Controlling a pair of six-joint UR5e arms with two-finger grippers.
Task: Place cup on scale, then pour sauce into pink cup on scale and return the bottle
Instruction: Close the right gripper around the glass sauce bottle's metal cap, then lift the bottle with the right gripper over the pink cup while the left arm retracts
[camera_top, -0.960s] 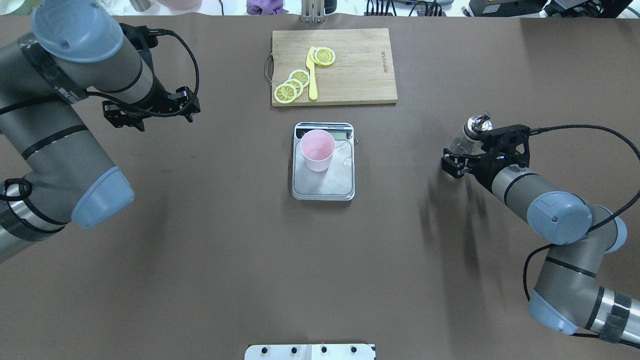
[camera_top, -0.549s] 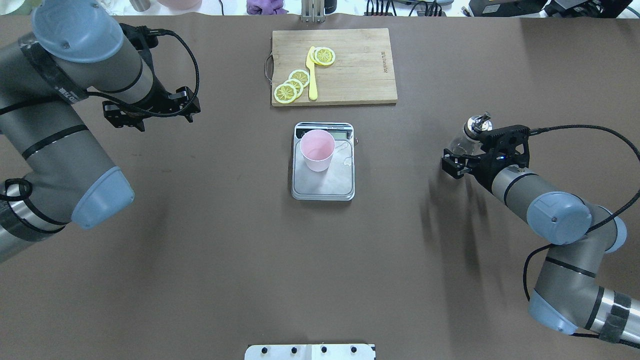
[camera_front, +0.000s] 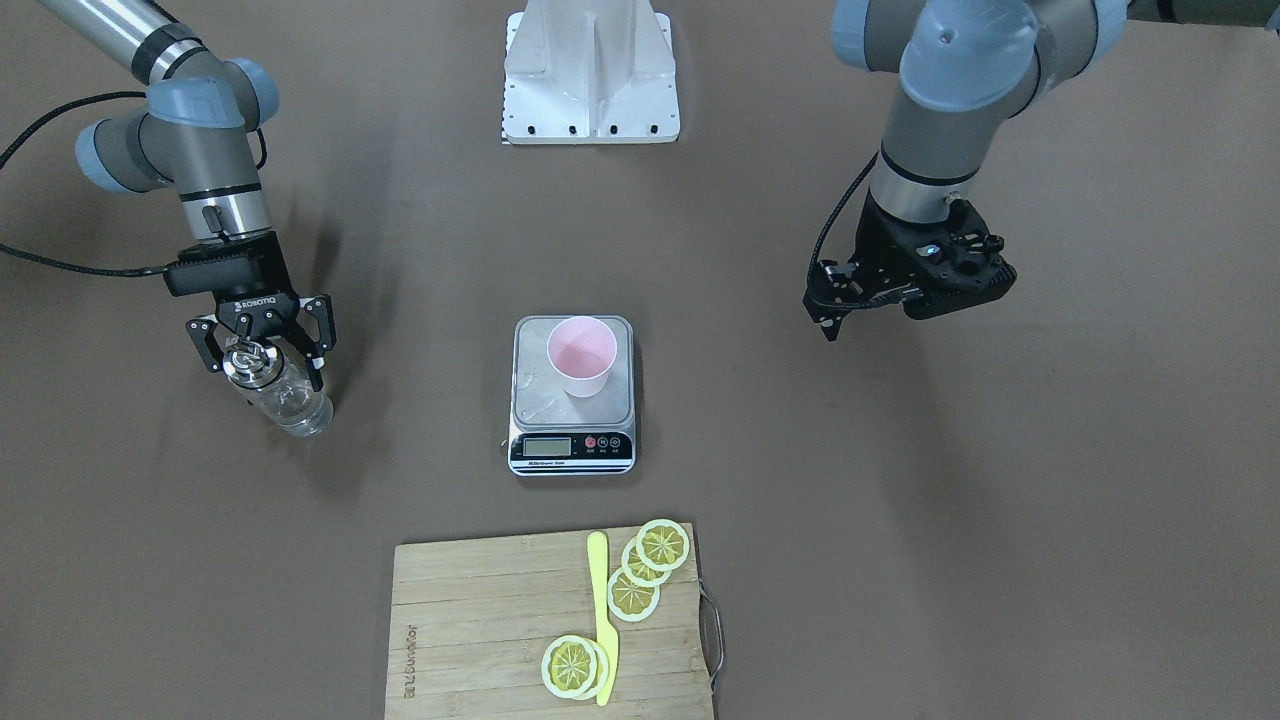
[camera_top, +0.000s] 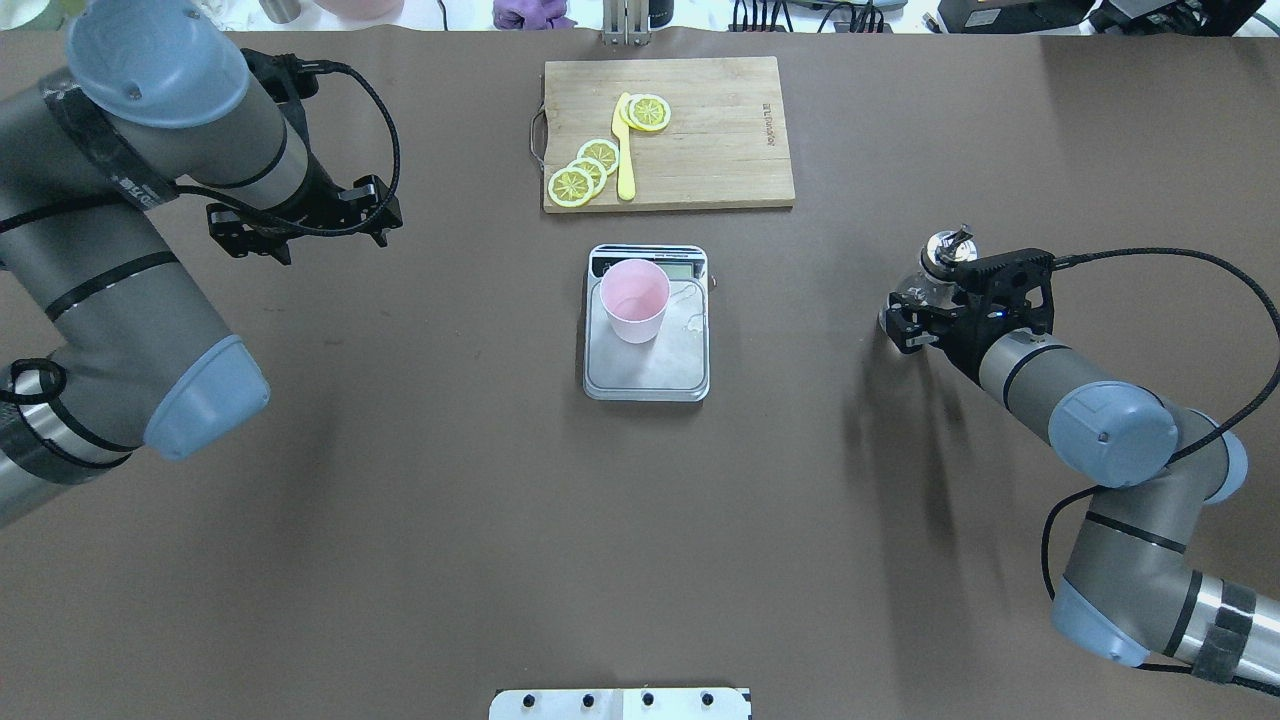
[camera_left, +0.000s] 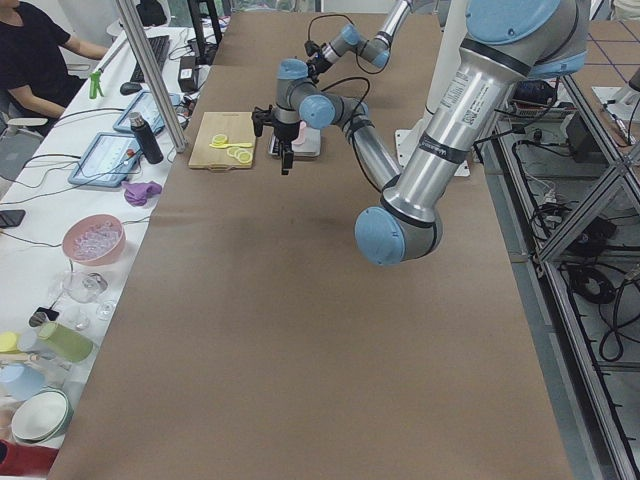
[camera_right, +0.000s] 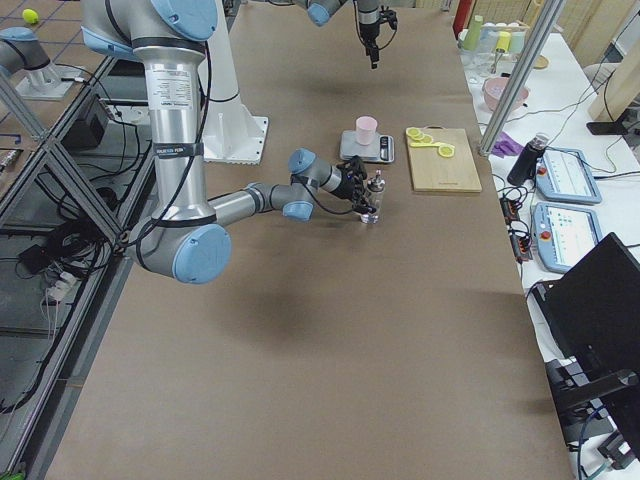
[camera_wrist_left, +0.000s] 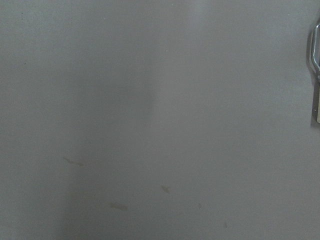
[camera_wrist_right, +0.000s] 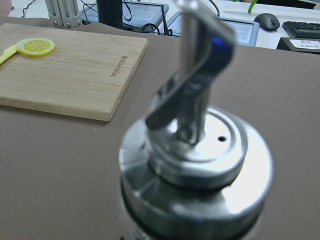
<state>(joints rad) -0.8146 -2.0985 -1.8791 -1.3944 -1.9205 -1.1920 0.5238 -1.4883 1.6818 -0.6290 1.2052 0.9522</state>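
cup (camera_top: 634, 300) on scale (camera_top: 646, 378), bottle (camera_front: 291, 405) pickup likely | right fingers (camera_front: 318, 350) closing astride bottle, holding nothing | left fingers (camera_front: 838, 305): can't tell | next: clamp, lift

The brown worktop (camera_top: 400, 520) carries a scale (camera_top: 650, 370) at its centre and a wooden cutting board (camera_top: 720, 130) beyond it. A glass bottle (camera_front: 290, 405) stands toward the robot's right, and a white mounting plate (camera_top: 620, 705) lies at the near edge.

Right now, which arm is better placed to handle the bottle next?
Right. Its claw straddles the neck of the bottle, fingers either side, not visibly clamped. The left claw hangs on the far side of the scale, holding nothing, and would have to cross past the cup.
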